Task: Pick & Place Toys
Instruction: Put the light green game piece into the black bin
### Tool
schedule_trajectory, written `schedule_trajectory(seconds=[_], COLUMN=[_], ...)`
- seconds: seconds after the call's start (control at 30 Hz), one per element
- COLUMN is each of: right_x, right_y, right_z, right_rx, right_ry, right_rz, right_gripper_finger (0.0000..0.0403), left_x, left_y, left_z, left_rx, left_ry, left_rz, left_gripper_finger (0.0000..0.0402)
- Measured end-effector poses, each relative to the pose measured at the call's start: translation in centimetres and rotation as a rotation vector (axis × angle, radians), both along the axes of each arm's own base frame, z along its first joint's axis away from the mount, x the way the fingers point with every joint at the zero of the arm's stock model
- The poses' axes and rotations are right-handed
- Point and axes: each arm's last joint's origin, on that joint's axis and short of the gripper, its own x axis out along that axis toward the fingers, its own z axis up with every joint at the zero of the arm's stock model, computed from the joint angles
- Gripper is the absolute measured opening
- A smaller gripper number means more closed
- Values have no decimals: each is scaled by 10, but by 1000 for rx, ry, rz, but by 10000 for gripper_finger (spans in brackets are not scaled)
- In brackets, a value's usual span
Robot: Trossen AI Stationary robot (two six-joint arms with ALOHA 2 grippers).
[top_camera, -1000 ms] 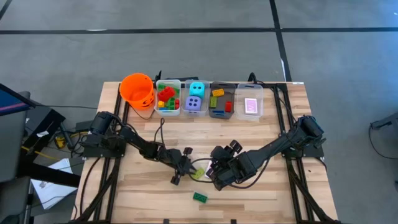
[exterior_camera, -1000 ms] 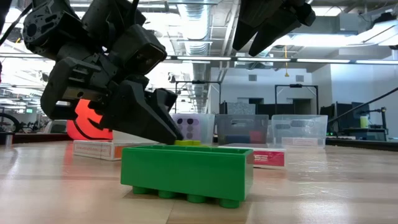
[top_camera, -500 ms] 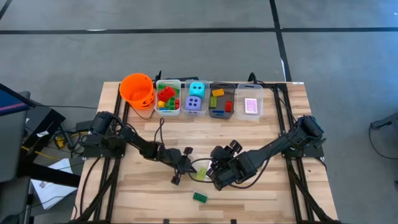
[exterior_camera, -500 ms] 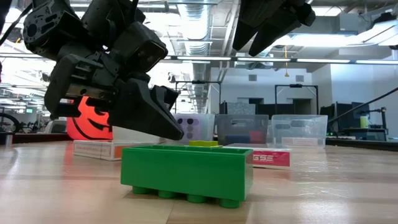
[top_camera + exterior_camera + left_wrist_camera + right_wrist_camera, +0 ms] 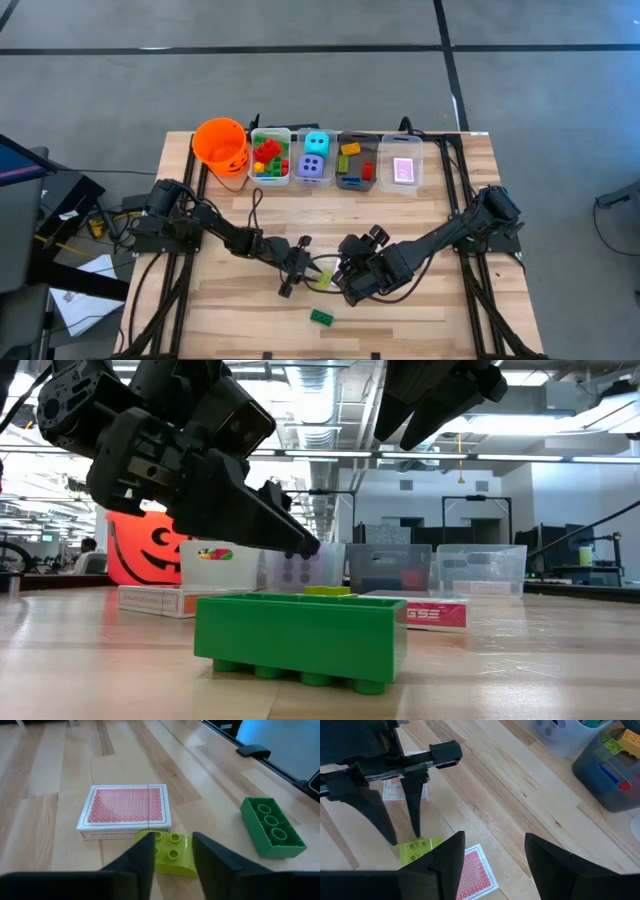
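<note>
left fingers [image 5: 172, 857] spread apart, straddling lime brick [image 5: 172, 852] on counter [image 5: 60, 780], not gripping, right fingers [image 5: 492, 855] hovering open above card deck [image 5: 472, 870], green brick [image 5: 272, 827] lying nearby

Glossy plastic green brick [image 5: 300, 635] on smooth wooden table [image 5: 520, 670].

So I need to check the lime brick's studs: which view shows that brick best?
The left wrist view: the lime brick lies close, studs up, between the left gripper fingers. The right wrist view shows it partly, the high view tiny, the low view only a sliver behind the green brick.
</note>
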Motion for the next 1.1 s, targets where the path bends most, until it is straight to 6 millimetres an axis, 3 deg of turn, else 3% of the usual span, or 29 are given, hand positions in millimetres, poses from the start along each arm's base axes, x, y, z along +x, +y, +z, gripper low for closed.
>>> schedule_trajectory(seconds=[0.23,0.4,0.67,1.1], right_x=[0,0,0,-1], right_y=[0,0,0,0], right_z=[0,0,0,0], right_rx=[-4,-4,-5,-7], right_ry=[5,6,7,9], right_rz=[4,4,6,6], right_gripper_finger=[200,200,200,200], left_x=[0,3,11,13], left_y=[-2,-3,-5,-5], left_z=[1,5,13,4], left_rx=[-16,-21,-3,16], left_ry=[-7,-37,-76,-97], left_rz=[-19,-21,-32,-33], left_gripper_finger=[225,265,270,271])
